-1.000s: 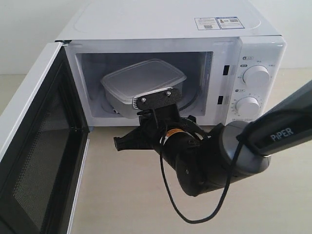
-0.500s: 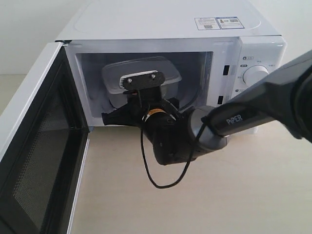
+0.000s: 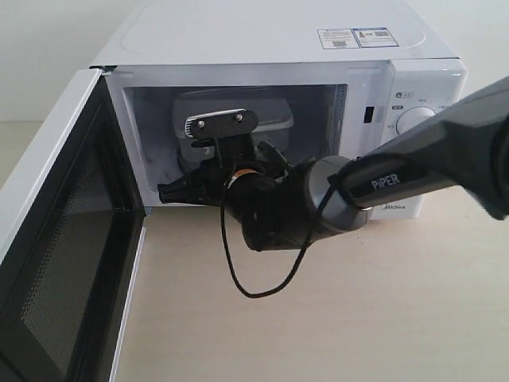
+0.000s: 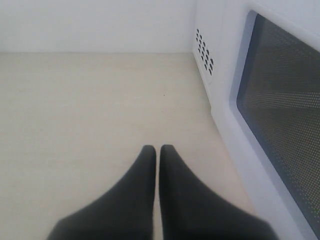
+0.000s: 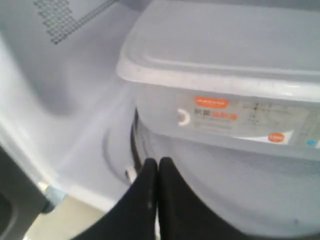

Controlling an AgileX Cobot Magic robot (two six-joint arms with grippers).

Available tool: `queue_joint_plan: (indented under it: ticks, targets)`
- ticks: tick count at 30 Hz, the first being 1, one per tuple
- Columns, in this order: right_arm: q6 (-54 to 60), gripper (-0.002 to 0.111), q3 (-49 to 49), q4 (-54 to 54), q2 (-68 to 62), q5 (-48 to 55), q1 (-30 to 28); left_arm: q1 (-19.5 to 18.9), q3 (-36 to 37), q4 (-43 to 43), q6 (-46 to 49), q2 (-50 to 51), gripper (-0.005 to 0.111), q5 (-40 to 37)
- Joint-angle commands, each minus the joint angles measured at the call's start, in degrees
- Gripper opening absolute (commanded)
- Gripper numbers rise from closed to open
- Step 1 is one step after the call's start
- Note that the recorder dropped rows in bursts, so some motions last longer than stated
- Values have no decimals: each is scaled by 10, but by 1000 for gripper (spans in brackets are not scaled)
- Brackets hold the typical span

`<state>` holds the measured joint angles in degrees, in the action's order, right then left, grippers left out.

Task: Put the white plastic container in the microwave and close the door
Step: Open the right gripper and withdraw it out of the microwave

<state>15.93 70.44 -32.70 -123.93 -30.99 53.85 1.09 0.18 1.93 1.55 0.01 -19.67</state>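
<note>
The white plastic container (image 3: 270,111) sits inside the open microwave (image 3: 238,40), toward the back of the cavity on the turntable (image 5: 134,145). Its lid is on and a colourful label (image 5: 235,117) faces my right wrist camera. My right gripper (image 5: 158,162) is shut with nothing in it, and its tips are low in front of the container. In the exterior view the right wrist (image 3: 270,207) fills the cavity opening and hides the fingertips. The door (image 3: 56,239) stands wide open on the left. My left gripper (image 4: 158,149) is shut and empty above the table, beside the door's mesh window (image 4: 285,110).
The right arm (image 3: 429,163) crosses in front of the control panel and partly covers a dial (image 3: 413,119). A black cable loop (image 3: 254,290) hangs from the wrist over the beige table (image 3: 358,318). Vent holes (image 4: 204,50) mark the microwave's side wall.
My right arm has pushed forward and to the left into the cavity. The container has slid from the front of the cavity toward the back.
</note>
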Motion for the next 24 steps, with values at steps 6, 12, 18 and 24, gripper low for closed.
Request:
queue_joint_plan:
  ticks: [6,12,18,24]
  targets:
    - [85,0,-200,-95,189,10,45,-2,-2,2,-7,0,4,2]
    - [96,0,-280,-95,329,194,67,-2,-2,2,-7,0,4,2]
    - [96,0,-280,-95,378,273,67,-2,-2,2,-7,0,4,1]
    - [96,0,-280,-95,381,257,67,-2,-2,2,-7,0,4,1]
